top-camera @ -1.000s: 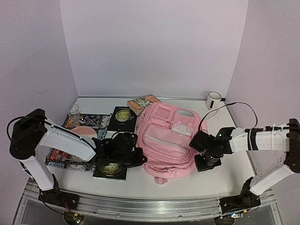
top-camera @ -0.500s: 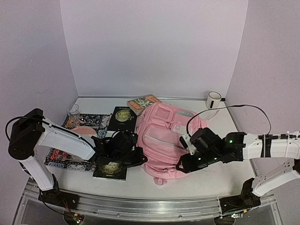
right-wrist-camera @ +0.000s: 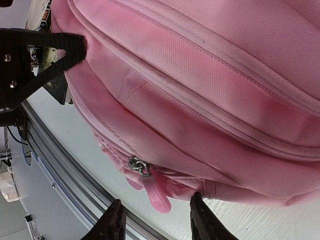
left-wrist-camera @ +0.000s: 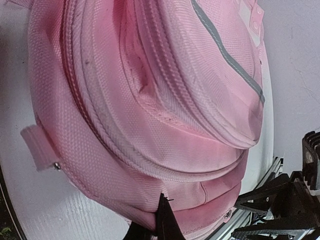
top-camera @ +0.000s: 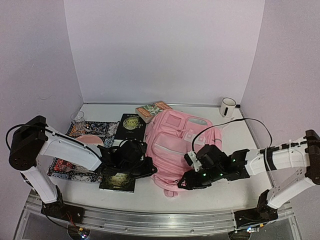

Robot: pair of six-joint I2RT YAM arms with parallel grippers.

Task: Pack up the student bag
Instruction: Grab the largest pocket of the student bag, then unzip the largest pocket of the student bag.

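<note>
1 high view looking down, 2 wrist close-ups, all sharing student bag (top-camera: 175, 145)

No legible text in any view. Black book (top-camera: 131, 125) and colourful book (top-camera: 152, 110) at the back of the surface: cover print too small to read. White patch (top-camera: 192, 136) on the student bag (top-camera: 175, 155): marks blurred.

Left arm (top-camera: 70, 149): wearing white shells between bulky black joint housings.
Right arm (top-camera: 280, 156): showing matching white shells with black bands.
Cable (top-camera: 245, 119): arching thin and black off the right arm.
Status lights (top-camera: 203, 175): glowing green near the right wrist.
Right gripper (right-wrist-camera: 156, 221): showing matte black fingers (right-wrist-camera: 112, 222) with rounded tips.
Left gripper (left-wrist-camera: 161, 221): showing black fingers tapering to a point.
</note>
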